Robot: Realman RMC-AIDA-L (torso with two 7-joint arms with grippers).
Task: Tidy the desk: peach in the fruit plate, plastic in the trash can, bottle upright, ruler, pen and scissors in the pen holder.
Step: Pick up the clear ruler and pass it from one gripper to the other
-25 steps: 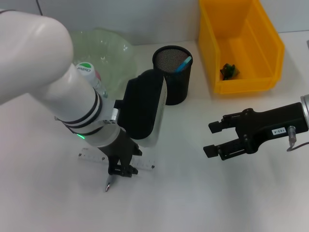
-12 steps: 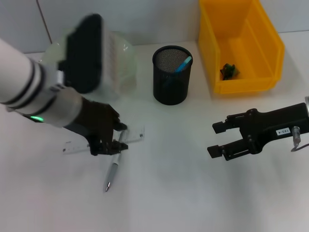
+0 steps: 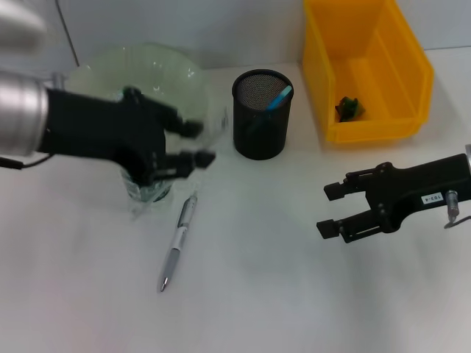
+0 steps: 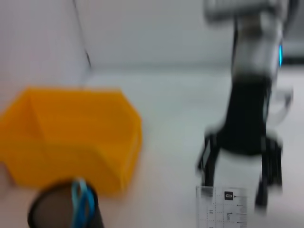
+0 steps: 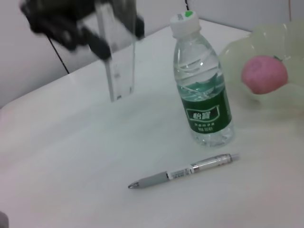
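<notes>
Left hand (image 3: pixel 193 144) raised and clamped; right hand (image 3: pixel 330 209) spread, idle.

A yellow bin (image 4: pixel 71 137) sits on the white table (image 4: pixel 166 118) at about nine o'clock. Just below it, at seven o'clock, a black mesh cup (image 4: pixel 64 211) holds something blue (image 4: pixel 81 202). At four o'clock is a clear ruler (image 4: pixel 222 209), and beyond it, toward three o'clock, a black gripper (image 4: pixel 240 164) with fingers apart.
</notes>
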